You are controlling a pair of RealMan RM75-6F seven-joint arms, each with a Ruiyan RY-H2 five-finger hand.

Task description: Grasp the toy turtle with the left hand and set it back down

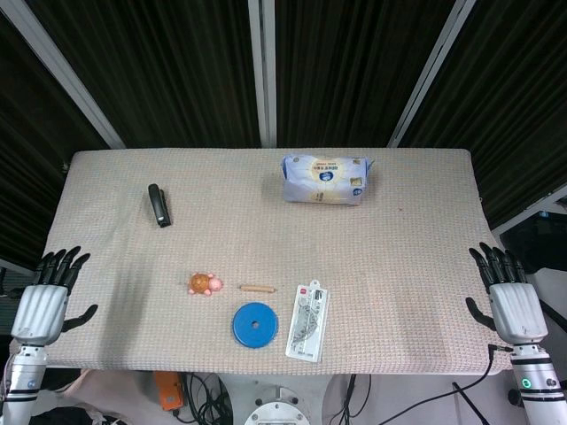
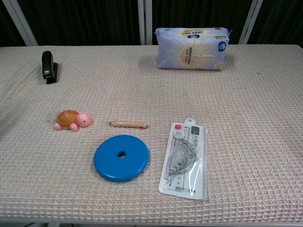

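Observation:
The toy turtle (image 1: 205,284) (image 2: 72,119), pink with an orange-brown shell, lies on the table left of centre, its head pointing right. My left hand (image 1: 49,297) hangs at the table's left edge, fingers spread, holding nothing, well to the left of the turtle. At the right edge my right hand (image 1: 507,294) is likewise spread and empty. Neither hand shows in the chest view.
Just right of the turtle lies a short wooden stick (image 1: 257,289) (image 2: 128,124). A blue disc (image 1: 255,325) (image 2: 121,157) and a packaged ruler set (image 1: 307,320) (image 2: 186,158) sit near the front. A black stapler (image 1: 159,204) (image 2: 48,66) is at back left, a tissue pack (image 1: 325,179) (image 2: 191,48) at back.

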